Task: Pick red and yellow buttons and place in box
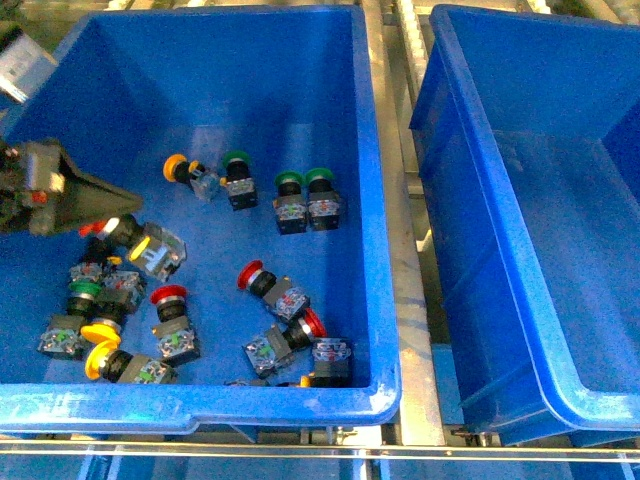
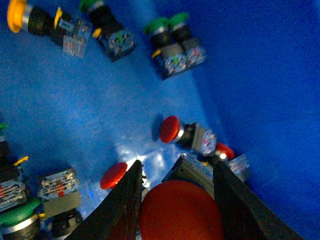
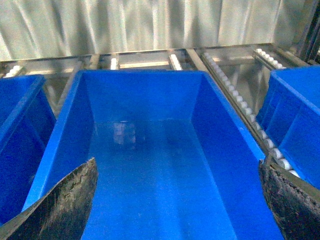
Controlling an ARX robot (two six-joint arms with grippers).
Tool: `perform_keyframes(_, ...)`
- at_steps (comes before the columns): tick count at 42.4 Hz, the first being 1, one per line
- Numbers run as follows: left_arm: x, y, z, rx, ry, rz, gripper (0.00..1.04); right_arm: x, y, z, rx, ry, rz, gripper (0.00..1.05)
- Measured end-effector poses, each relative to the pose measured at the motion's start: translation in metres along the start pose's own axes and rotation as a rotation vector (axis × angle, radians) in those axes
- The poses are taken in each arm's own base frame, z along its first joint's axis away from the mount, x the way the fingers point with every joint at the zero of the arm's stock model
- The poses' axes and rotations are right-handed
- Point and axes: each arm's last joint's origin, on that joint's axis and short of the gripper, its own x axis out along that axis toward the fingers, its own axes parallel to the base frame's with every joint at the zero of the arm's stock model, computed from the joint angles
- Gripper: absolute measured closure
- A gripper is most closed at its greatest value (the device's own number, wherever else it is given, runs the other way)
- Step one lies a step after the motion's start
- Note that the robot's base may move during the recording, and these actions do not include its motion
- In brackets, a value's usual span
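In the left wrist view my left gripper [image 2: 177, 172] is shut on a red button [image 2: 180, 212], whose big red cap fills the gap between the dark fingers [image 2: 125, 200]. In the front view this gripper [image 1: 112, 218] hangs low at the left side of the left blue bin [image 1: 380, 250], over a pile of buttons. Loose red buttons [image 1: 252, 275] and yellow buttons [image 1: 176, 166] lie on that bin's floor. The box [image 1: 500, 240] stands to the right with nothing in it. My right gripper [image 3: 178, 161] is open above the box [image 3: 65, 130].
Green-capped switches [image 1: 290, 185] lie mixed with the others in the left bin, with more red caps [image 2: 170, 129] close under the left gripper. A metal roller rail [image 1: 405, 250] runs between the bins. Another blue bin [image 3: 295, 110] stands beyond the rollers.
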Motion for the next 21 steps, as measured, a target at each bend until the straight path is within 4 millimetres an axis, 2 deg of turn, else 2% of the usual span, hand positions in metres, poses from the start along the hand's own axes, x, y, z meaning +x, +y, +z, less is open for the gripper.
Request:
perform_keyframes(6, -0.013, -0.011, 0.002, -0.128, -0.028, -0.06, 0.71, 0.0, 0.0, 0.0, 0.0, 0.0, 0.0, 0.07)
perform_keyframes(13, -0.011, -0.029, -0.004, -0.254, -0.02, -0.134, 0.71, 0.0, 0.0, 0.0, 0.0, 0.0, 0.0, 0.07)
perform_keyframes(21, 0.011, -0.096, 0.006, -0.351, -0.054, -0.292, 0.71, 0.0, 0.0, 0.0, 0.0, 0.0, 0.0, 0.07)
